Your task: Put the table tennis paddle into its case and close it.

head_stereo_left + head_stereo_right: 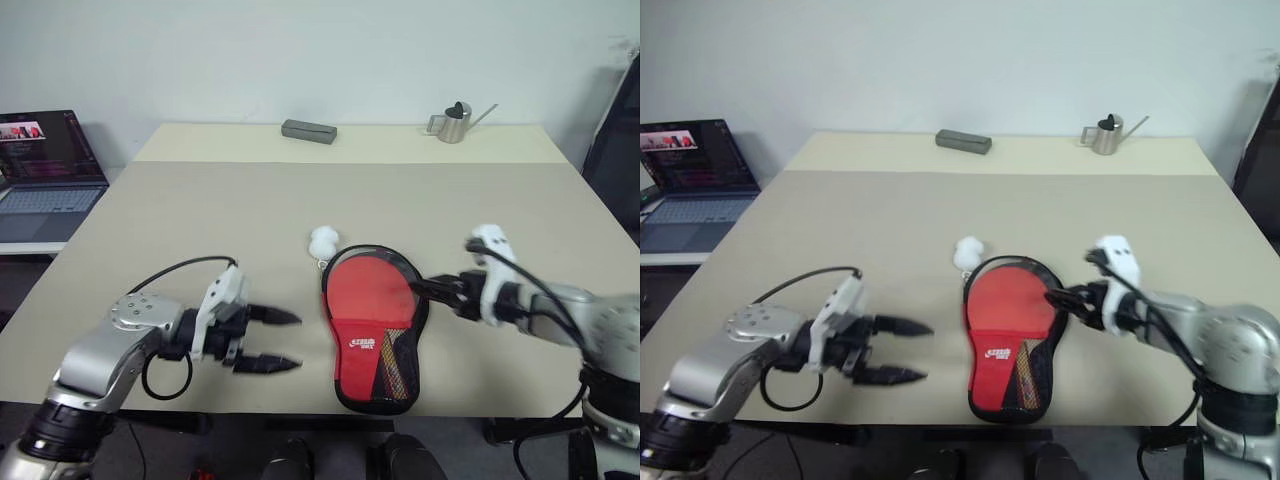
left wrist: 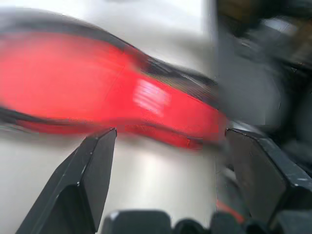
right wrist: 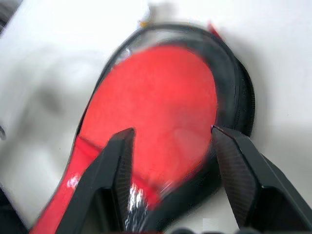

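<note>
The left gripper [image 1: 275,341] is seen low over the near part of the table [image 1: 200,220], its two black fingers spread wide apart and pointing toward the case [image 1: 345,390], with nothing between them. A clear stretch of bare table separates its fingertips from the case. In the left wrist view the red of the paddle and the dark edge of the case are seen beyond the spread fingers [image 2: 87,180].

The right gripper [image 1: 425,290] is seen at the right side of the case, its fingers reaching the case's dark rim beside the round head of the table tennis paddle [image 1: 368,300]. In the right wrist view the fingers [image 3: 114,170] stand apart over the red face, which lies between and beyond them; whether the rim is actually pinched cannot be told.

The paddle is lying inside the opened case near the front edge of the table, its red rubber face turned upward and its striped handle toward the robot, under a mesh panel. The black zipped rim of the case is seen curving around the paddle head. A white pom-pom [image 1: 323,240] lies on the table just beyond the top of the case.

Farther off, a grey block [image 1: 308,131] and a small metal watering can [image 1: 452,122] stand near the far edge of the table, well apart from each other. A laptop [image 1: 45,180] sits open on a separate surface to the left
</note>
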Controlling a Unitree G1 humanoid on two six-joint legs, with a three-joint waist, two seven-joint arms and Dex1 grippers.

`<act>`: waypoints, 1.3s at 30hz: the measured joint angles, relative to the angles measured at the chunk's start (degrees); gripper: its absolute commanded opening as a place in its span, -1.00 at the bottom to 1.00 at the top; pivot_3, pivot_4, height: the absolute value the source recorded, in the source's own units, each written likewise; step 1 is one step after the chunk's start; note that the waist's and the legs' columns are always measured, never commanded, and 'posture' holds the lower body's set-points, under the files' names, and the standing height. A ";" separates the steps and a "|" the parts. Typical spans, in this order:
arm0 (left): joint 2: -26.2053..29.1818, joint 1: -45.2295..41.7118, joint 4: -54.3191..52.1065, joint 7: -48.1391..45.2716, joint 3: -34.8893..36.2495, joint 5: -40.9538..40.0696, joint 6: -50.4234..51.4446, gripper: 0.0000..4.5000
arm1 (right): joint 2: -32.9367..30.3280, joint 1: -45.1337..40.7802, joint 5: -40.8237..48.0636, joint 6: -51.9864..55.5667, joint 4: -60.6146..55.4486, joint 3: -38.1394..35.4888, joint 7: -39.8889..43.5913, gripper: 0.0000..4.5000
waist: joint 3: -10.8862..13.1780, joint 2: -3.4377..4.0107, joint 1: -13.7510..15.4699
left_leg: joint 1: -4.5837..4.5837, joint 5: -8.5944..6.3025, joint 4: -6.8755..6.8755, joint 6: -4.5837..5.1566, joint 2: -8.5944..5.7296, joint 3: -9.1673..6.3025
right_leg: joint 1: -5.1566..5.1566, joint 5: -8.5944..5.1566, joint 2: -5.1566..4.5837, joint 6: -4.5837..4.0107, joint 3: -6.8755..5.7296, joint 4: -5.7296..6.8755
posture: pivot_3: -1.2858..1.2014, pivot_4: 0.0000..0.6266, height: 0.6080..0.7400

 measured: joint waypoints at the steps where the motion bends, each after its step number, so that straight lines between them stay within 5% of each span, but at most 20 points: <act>1: -0.89 -1.19 0.90 2.23 0.86 0.14 -0.49 0.73 | 0.31 -2.12 -3.31 -5.13 -0.21 4.33 4.72 0.19 | -0.09 -0.17 0.00 | 0.00 0.00 -0.01 0.00 0.10 -0.09 | 0.03 -0.01 0.10 -0.02 -0.10 -0.02 | 0.03 -0.52 1.00; 5: -0.45 -0.44 1.96 4.42 3.42 0.27 -0.76 0.73 | 0.52 -1.65 -13.77 -17.87 3.54 11.80 14.97 0.19 | -0.21 -0.37 0.29 | -0.17 -0.04 -0.04 -0.07 0.13 -0.22 | -0.03 0.15 0.06 -0.36 -0.13 -0.12 | 0.03 -0.52 1.00; 13: 0.69 -0.10 3.91 5.48 5.99 0.28 -1.03 0.73 | 1.11 1.64 -20.77 -27.36 6.33 11.39 22.89 0.19 | -0.20 -0.39 0.87 | -0.33 -0.09 -0.04 -0.16 -0.04 -0.07 | -0.13 0.12 -0.47 -0.30 -0.07 -0.28 | 0.03 -0.52 1.00; 27: 0.08 -4.76 12.00 8.00 6.50 3.85 -5.86 0.73 | 2.71 2.95 -28.21 -26.89 9.83 14.47 28.37 0.19 | -0.21 -0.39 0.73 | -0.21 -0.08 -0.02 -0.17 -0.04 -0.04 | -0.05 0.12 -0.45 -0.30 -0.05 -0.17 | 0.03 -0.52 1.00; 34: 0.04 -4.84 12.49 8.12 6.50 5.07 -7.10 0.73 | 3.88 2.96 -32.05 -25.36 13.59 15.88 28.09 0.99 | -0.21 -0.39 0.69 | -0.21 -0.08 -0.01 -0.17 -0.04 -0.04 | -0.05 0.12 -0.46 -0.30 -0.04 -0.17 | 0.03 -0.52 1.00; 39: 0.05 -4.84 12.59 8.16 6.51 5.34 -7.25 0.73 | 3.39 2.39 -33.42 -25.34 13.59 15.97 30.57 0.99 | -0.21 -0.39 0.62 | -0.20 -0.08 -0.01 -0.17 -0.04 -0.04 | -0.05 0.12 -0.45 -0.30 -0.04 -0.15 | 0.03 -0.52 1.00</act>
